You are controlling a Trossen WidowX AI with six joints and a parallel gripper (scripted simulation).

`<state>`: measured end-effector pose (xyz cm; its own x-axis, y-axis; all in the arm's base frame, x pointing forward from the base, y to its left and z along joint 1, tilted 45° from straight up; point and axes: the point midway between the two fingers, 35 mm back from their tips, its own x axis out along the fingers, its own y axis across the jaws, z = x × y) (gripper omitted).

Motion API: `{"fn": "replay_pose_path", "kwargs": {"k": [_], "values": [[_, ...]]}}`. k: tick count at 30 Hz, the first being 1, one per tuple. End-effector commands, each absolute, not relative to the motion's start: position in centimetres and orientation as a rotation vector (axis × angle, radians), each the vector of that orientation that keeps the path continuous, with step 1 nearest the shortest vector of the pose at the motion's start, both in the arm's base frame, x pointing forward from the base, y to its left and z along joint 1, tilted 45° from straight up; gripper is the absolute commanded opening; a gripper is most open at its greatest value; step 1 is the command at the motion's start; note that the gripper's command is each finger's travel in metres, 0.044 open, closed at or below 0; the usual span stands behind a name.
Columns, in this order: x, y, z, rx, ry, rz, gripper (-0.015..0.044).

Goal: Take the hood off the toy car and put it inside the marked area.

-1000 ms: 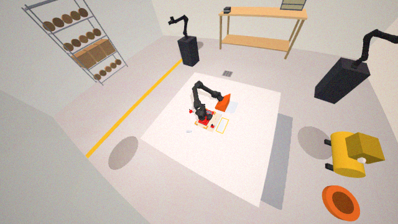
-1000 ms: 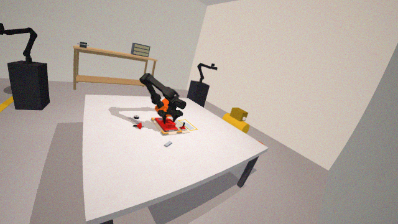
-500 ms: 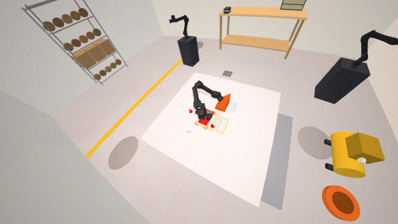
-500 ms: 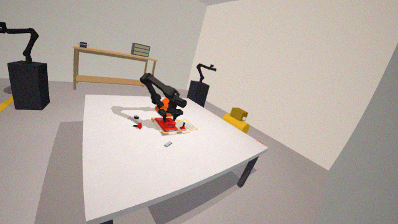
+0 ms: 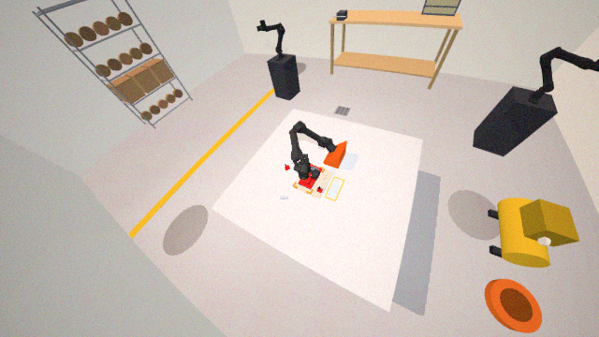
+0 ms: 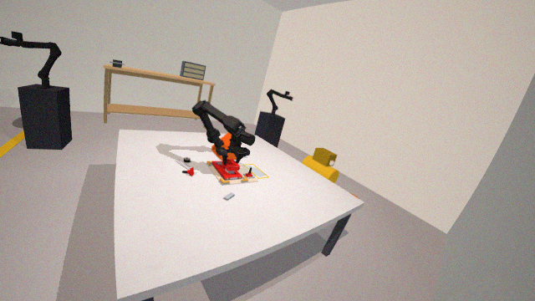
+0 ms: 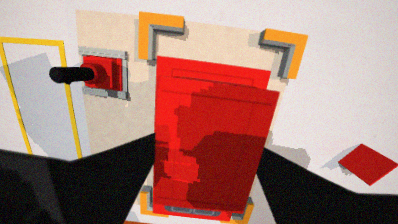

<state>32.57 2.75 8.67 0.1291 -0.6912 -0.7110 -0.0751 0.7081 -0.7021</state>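
My gripper (image 6: 232, 162) (image 7: 207, 144) is shut on the red hood (image 6: 232, 166) (image 7: 220, 165), one finger at each long side. The hood is a flat red panel, held a little above the red toy car (image 6: 232, 176) (image 7: 215, 65) and slightly askew to it. The car sits between orange corner brackets on a beige board (image 7: 117, 122); the hood hides most of it in the wrist view. The marked area, a yellow outline (image 5: 340, 189) (image 6: 262, 170) (image 7: 32, 41), lies on the table beside the board. In the top view the arm hides the hood.
A red block with a black peg (image 6: 249, 172) (image 7: 102, 74) stands on the board between car and marked area. A red piece (image 5: 286, 167) (image 6: 191, 171) (image 7: 369, 164) lies on the other side. An orange wedge (image 5: 336, 155) stands behind; a small grey block (image 5: 284, 197) (image 6: 229, 196) lies in front.
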Motion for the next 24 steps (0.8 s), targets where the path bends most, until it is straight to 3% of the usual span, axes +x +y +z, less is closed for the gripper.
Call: {"fn": "replay_pose_path", "kwargs": {"k": [1, 8, 24], "values": [[32.6, 3.6, 9.4, -0.686, 1.386, -0.5, 0.0], [32.1, 5.7, 11.6, -0.686, 1.387, -0.5, 0.0], [31.4, 13.3, 4.4, -0.676, 1.39, -0.478, 0.0]]}}
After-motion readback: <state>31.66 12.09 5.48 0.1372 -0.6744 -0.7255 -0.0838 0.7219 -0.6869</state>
